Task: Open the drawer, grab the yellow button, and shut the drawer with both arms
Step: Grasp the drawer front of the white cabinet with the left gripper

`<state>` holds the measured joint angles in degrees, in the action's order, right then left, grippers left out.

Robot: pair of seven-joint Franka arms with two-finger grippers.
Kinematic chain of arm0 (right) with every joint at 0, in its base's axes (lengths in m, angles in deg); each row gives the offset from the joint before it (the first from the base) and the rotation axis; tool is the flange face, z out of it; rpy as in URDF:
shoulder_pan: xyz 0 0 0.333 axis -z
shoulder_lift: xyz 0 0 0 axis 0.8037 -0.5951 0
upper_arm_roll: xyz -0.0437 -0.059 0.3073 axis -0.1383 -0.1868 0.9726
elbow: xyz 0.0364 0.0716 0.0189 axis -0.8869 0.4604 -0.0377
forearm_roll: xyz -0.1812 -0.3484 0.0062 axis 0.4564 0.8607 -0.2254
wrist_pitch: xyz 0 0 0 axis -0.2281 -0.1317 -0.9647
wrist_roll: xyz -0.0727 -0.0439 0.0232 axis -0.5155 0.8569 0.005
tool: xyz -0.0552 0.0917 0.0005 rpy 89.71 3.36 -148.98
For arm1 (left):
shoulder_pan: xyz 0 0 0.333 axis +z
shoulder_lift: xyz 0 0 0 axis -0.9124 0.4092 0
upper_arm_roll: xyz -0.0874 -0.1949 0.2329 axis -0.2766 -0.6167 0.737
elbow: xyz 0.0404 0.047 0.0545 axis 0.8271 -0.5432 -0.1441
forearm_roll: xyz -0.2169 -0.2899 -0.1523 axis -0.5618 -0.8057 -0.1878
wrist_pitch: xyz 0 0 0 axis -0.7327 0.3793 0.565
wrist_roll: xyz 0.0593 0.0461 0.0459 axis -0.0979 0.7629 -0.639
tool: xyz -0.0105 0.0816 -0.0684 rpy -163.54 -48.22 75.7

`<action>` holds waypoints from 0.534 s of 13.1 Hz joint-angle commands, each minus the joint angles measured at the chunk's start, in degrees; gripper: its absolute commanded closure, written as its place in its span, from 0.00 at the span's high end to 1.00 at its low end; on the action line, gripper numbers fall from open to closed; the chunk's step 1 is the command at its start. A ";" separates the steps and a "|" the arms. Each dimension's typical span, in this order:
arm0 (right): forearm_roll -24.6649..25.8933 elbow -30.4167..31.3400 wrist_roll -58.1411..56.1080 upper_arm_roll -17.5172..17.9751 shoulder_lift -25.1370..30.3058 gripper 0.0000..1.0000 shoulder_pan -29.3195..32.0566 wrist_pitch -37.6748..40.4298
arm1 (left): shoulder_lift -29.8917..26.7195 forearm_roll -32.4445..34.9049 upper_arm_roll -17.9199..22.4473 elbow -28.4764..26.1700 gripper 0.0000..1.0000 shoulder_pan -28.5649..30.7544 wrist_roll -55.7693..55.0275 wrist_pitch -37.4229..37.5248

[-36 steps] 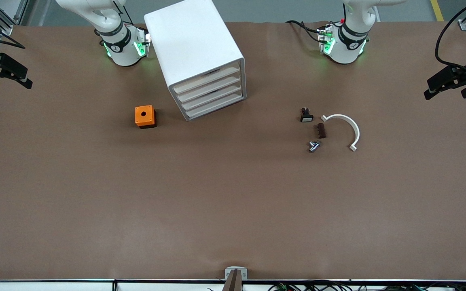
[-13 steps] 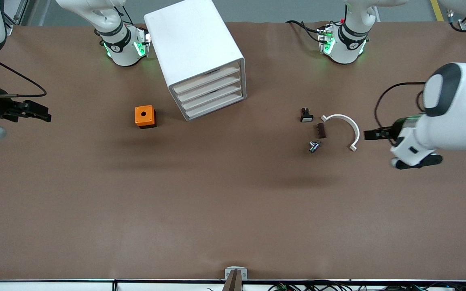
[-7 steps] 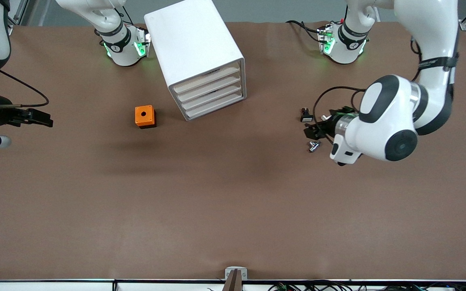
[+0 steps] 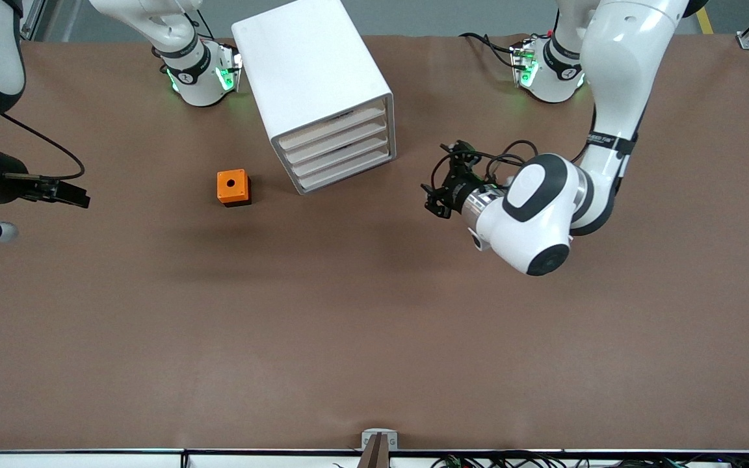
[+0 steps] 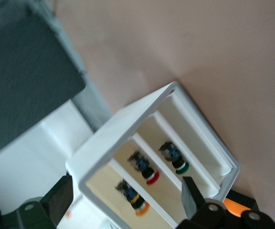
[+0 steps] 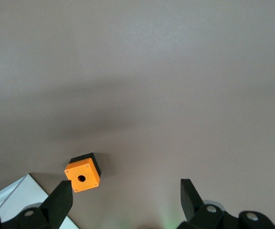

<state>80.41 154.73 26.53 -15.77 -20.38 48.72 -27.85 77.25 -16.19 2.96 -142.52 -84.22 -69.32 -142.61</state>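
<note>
Brown table point(image 4: 374, 338) carries a white four-drawer cabinet point(image 4: 313, 78) near the arms' bases; we see all four drawers point(image 4: 342, 156) pushed in. Through the open drawer fronts our left wrist view shows three push-buttons inside: the orange-capped button point(image 5: 135, 202) with red-capped point(image 5: 144, 169) and green-capped point(image 5: 174, 157) ones beside it, each in its own drawer. Left gripper point(image 4: 438, 198) hangs empty with fingers spread wide, over the table just off the cabinet front toward the left arm's end. Right gripper point(image 4: 65, 192) is also wide open with nothing in it, over the table at the right arm's end, well apart from the cabinet. Orange cube with a round hole point(image 4: 233, 187) sits between the right gripper and the cabinet, near the drawer fronts.
</note>
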 commanded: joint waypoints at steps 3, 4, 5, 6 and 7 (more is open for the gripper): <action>-0.14 -0.50 12.63 0.10 -0.18 1.00 -2.97 1.29 | 5.35 -5.90 -1.89 1.88 1.00 0.27 -18.89 1.79; -0.75 -0.50 14.94 0.10 -0.27 1.00 -3.59 1.64 | 5.79 -6.95 -2.50 1.79 1.00 0.27 -19.95 1.79; -1.54 -0.50 15.48 0.10 -0.18 1.00 -3.77 1.64 | 6.49 -8.01 -3.03 1.70 0.98 0.19 -21.44 1.79; -1.72 -0.50 15.57 0.10 -0.27 1.00 -3.77 1.64 | 6.85 -8.89 -3.99 1.62 0.91 0.18 -22.50 1.70; -1.72 -0.50 15.57 0.10 -0.27 1.00 -3.77 1.64 | 7.46 -9.68 -4.96 1.53 0.82 0.10 -22.86 1.61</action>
<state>79.71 154.76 40.93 -15.43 -20.40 44.96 -26.82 83.44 -24.15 -0.39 -142.24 -84.23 -89.82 -142.00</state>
